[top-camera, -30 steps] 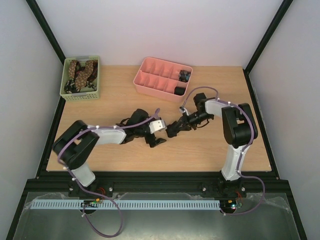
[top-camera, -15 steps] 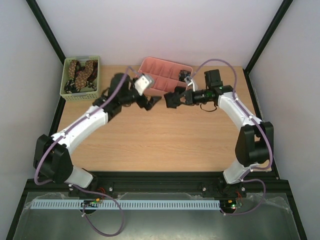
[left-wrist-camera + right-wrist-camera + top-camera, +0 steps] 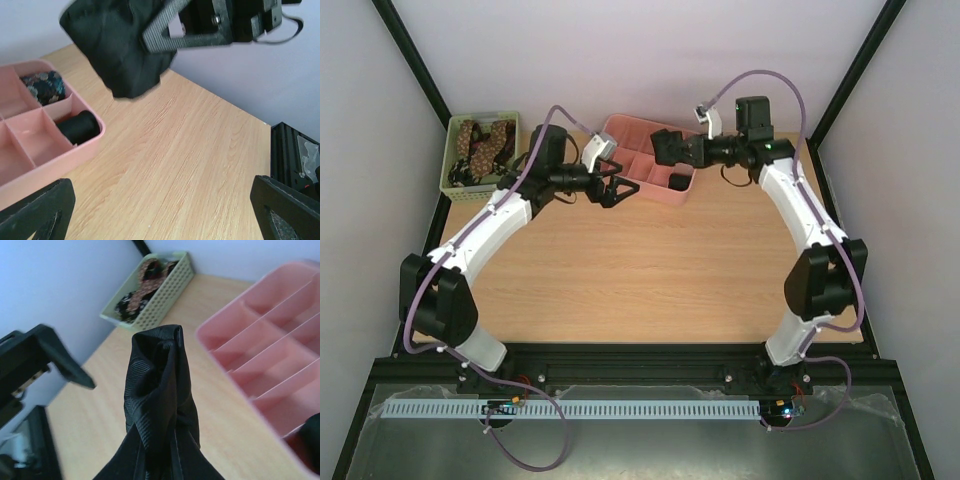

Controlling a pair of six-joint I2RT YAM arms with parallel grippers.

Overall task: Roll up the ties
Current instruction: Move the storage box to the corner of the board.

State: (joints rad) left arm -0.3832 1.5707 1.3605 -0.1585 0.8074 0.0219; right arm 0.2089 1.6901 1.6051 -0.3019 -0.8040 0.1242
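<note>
The right gripper [image 3: 672, 148], shut tight on the rolled black tie [image 3: 159, 390], has carried it from well before the pink tray [image 3: 630, 125] to just above it. The left gripper [image 3: 618, 190] is wide open and empty at the tray's front. Placing is probably next.

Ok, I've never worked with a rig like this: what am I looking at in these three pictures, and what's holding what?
Two robot arms are bolted at the near edge of a table, each ending in a two-finger gripper. The wide picture is from a fixed camera above and behind them; the other two are from cameras on the wrists. On the table stand a green basket of loose ties and a pink tray with two rolled ties in its end compartments. The right gripper is shut on a black tie, held in the air by the tray. The left gripper is open and empty, facing it.
</note>
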